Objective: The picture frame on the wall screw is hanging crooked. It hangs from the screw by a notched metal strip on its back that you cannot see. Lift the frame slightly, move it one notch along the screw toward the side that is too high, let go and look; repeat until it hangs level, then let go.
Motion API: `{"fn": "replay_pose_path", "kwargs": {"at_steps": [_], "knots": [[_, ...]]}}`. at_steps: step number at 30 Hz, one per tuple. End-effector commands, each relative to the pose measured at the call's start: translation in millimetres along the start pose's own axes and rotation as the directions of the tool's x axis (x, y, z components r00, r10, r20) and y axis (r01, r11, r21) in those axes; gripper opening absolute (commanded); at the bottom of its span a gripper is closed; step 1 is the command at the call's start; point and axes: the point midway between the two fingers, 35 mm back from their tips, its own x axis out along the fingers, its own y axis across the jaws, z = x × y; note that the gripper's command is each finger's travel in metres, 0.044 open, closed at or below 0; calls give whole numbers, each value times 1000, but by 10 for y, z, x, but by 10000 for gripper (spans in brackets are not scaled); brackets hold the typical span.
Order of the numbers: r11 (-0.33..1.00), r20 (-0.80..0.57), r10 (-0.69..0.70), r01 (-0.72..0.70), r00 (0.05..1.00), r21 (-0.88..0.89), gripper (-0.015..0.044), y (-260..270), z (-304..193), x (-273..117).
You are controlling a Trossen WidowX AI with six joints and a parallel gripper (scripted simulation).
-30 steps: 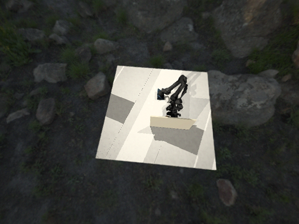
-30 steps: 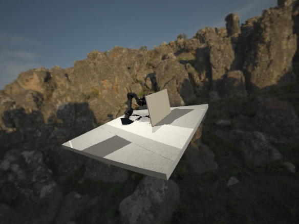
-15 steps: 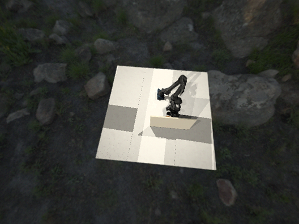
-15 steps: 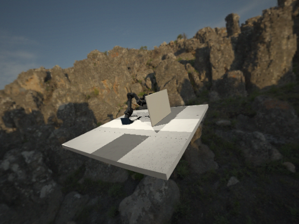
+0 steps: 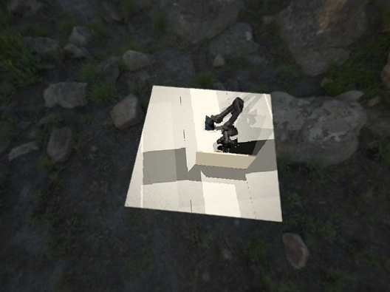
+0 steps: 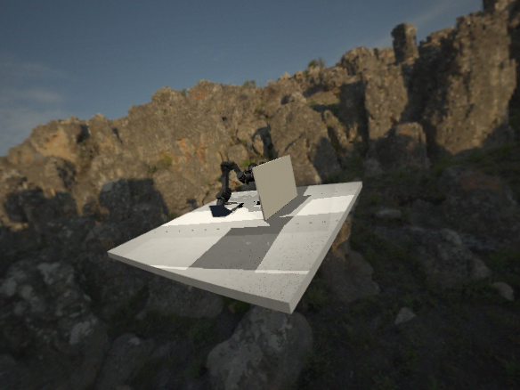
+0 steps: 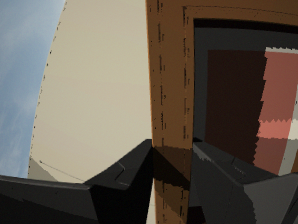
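The black two-fingered hand (image 5: pixel 225 148) (image 7: pixel 170 145) is clamped on the brown wooden picture frame (image 7: pixel 172 75), one finger either side of its border strip, presumably for a firm lift off the screw. The frame is in front of the upright cream wall panel (image 5: pixel 224 160) (image 6: pixel 276 187) (image 7: pixel 100 75), which stands on the pale counter (image 5: pixel 158 116) (image 6: pixel 223 280) and limits movement behind; notches and screw are hidden.

Behind the frame (image 7: pixel 172 75), the wall (image 5: pixel 224 160) (image 6: pixel 276 189) (image 7: pixel 100 75) blocks the way. In the wrist view, open space lies beyond the wall's left edge, where sky shows. The gripper (image 7: pixel 170 145) has its fingers on either side of the frame's brown border, which fills the gap between them. Seen from outside, the wall hides the gripper's surroundings.
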Motion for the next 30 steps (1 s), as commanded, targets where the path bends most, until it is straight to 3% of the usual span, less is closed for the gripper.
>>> {"fn": "replay_pose_path", "kwargs": {"at_steps": [1,30], "knots": [[1000,1,17,-17,1000,2,0,70,0,-4],[1000,1,17,-17,1000,2,0,79,0,-5]]}}
